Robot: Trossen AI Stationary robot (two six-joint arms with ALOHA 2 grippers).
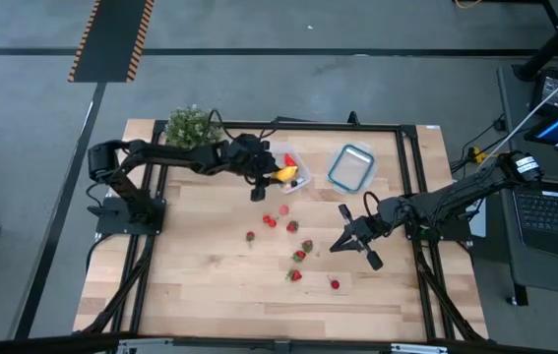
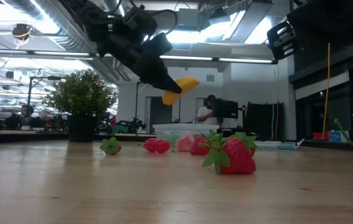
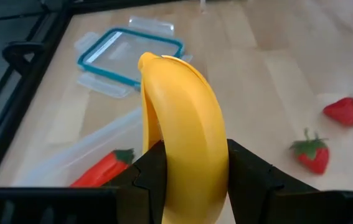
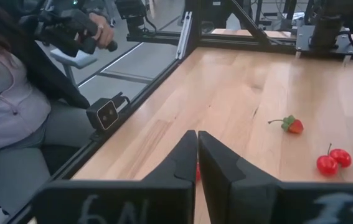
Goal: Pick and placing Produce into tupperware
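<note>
My left gripper (image 1: 267,174) is shut on the yellow banana (image 1: 284,175) and hovers at the edge of the clear tupperware (image 1: 298,163) near the table's far side. In the left wrist view the tupperware (image 3: 83,155) lies below the banana (image 3: 182,112) with a red piece (image 3: 101,171) in it. Several small strawberries (image 1: 298,256) and red pieces (image 1: 271,220) lie scattered on the middle of the table. My right gripper (image 1: 352,241) waits shut, right of them, above the wood (image 4: 197,155). My left gripper pinches the banana between its two fingers (image 3: 148,177), one on each side of its near part (image 3: 192,180). The rest of the banana sticks out forward beyond the fingers. They come slanting down from the table's left (image 2: 154,71). The banana (image 2: 180,89) is lifted clear, above the tupperware (image 2: 176,129).
A clear blue-rimmed lid (image 1: 350,167) lies right of the tupperware. A bushy potted plant (image 1: 190,126) stands at the far left, close to my left arm. A black frame rims the table. A seated person (image 4: 20,106) shows beyond the table edge in the right wrist view.
</note>
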